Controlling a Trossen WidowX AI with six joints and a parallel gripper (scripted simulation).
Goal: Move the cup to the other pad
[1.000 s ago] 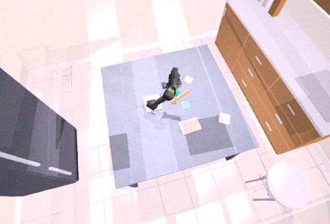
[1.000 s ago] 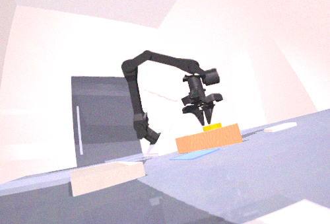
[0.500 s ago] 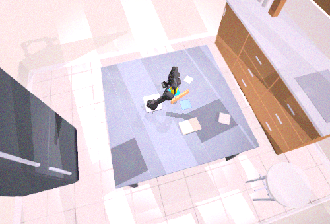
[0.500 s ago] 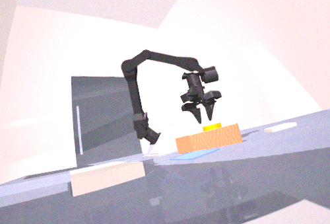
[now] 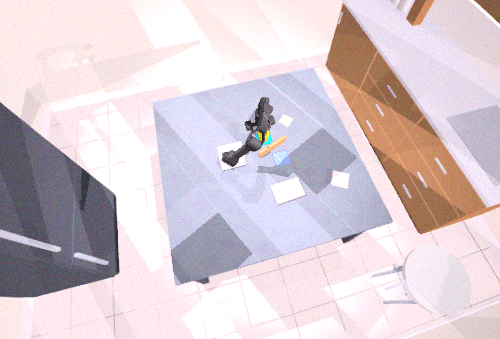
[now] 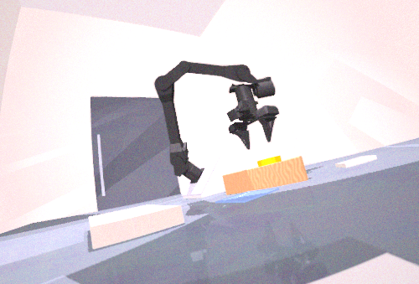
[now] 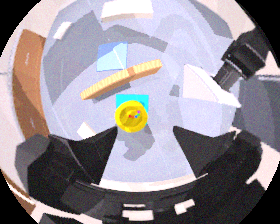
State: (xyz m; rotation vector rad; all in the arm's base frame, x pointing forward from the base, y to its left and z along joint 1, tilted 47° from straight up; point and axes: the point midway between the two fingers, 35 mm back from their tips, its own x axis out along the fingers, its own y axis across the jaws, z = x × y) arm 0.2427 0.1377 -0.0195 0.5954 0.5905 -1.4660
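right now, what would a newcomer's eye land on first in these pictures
The dark arm arching over the grey table, with its end effector hanging open and empty above the yellow cup. In the wrist view that cup sits upright on a cyan pad, marbles inside it. Next comes the orange wooden block lying beside the cup, with a second, paler blue pad beyond it.

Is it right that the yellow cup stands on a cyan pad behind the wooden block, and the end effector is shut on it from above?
Not quite. The yellow cup does stand on a cyan pad behind the wooden block, but the end effector is open and holds nothing. The exterior view shows its fingers spread and raised above the cup.
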